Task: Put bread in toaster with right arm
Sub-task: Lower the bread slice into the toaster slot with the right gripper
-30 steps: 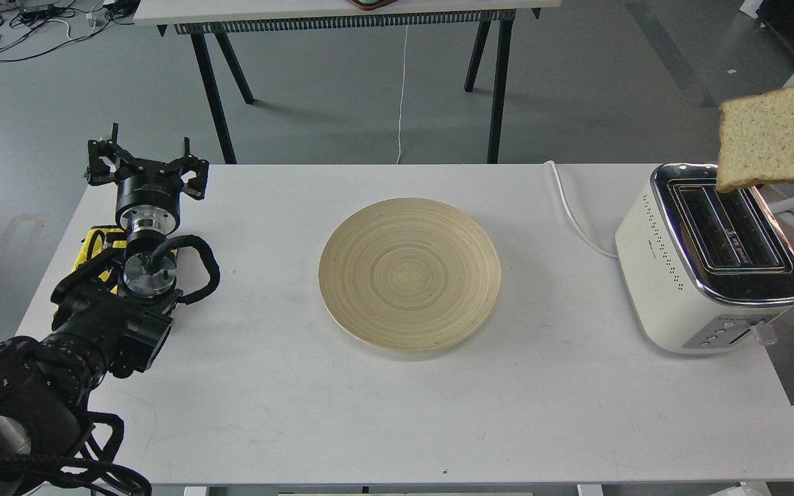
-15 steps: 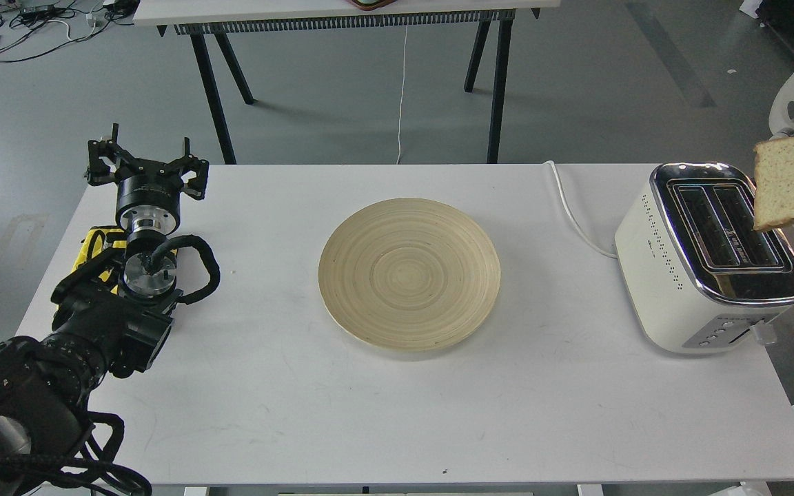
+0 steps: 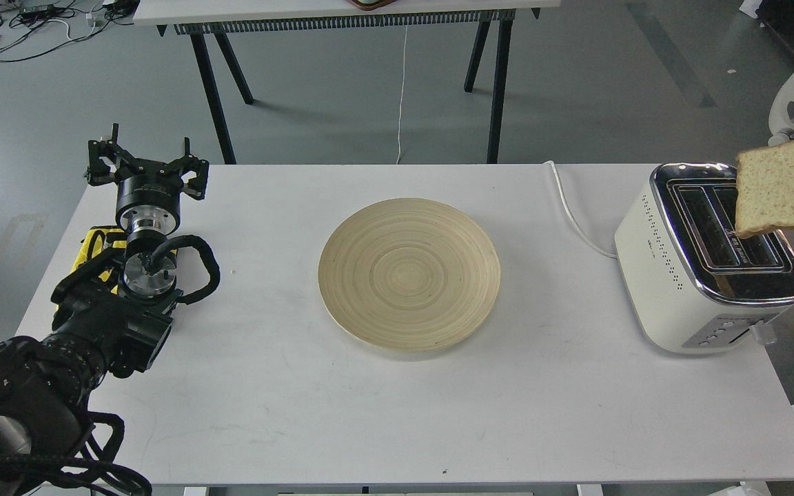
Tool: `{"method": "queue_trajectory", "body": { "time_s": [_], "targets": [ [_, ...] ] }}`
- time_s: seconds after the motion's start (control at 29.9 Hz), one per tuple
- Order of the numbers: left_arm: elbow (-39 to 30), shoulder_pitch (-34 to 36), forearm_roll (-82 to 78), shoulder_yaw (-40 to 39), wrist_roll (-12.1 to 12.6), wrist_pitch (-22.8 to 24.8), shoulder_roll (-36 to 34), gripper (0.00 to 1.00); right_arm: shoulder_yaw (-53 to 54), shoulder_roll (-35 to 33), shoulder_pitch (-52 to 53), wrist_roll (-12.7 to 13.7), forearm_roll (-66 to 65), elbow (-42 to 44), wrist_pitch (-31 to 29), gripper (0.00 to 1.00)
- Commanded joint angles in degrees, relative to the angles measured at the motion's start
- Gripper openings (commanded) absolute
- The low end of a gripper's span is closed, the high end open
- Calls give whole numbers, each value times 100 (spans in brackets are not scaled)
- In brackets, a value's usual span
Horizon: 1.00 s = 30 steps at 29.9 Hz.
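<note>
The bread (image 3: 786,184) had drifted back left from the frame's edge to hang over the toaster (image 3: 707,258), nearer its right-hand slot yet not lowered, its holder's jaws out of view, while the left gripper (image 3: 147,164) was held above the tabletop (image 3: 397,413) with jaws spread.

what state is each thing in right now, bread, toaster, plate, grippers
bread: held up in the air over the toaster's right slot, not in it, holder out of frame
toaster: upright on the table, both slots empty
wooden plate: flat on the table, nothing on it
left gripper: fingers spread open, holding nothing
right gripper: out of view
</note>
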<state>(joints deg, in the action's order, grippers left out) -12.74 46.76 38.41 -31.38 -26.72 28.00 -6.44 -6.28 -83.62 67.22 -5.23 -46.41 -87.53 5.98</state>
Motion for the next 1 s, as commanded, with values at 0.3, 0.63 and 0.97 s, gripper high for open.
{"method": "queue_trajectory", "body": {
  "time_s": [0.3,0.63,0.97],
  "targets": [
    [0,0,0,0,0,0,-6,100,-13,311,-192,57,-35,184,-1,0],
    [0,0,0,0,0,0,-6,100,-5,311,-341,58,-44,246,-1,0],
    [0,0,0,0,0,0,3,100,-5,531,-429,119,-53,421,-1,0]
  ]
}}
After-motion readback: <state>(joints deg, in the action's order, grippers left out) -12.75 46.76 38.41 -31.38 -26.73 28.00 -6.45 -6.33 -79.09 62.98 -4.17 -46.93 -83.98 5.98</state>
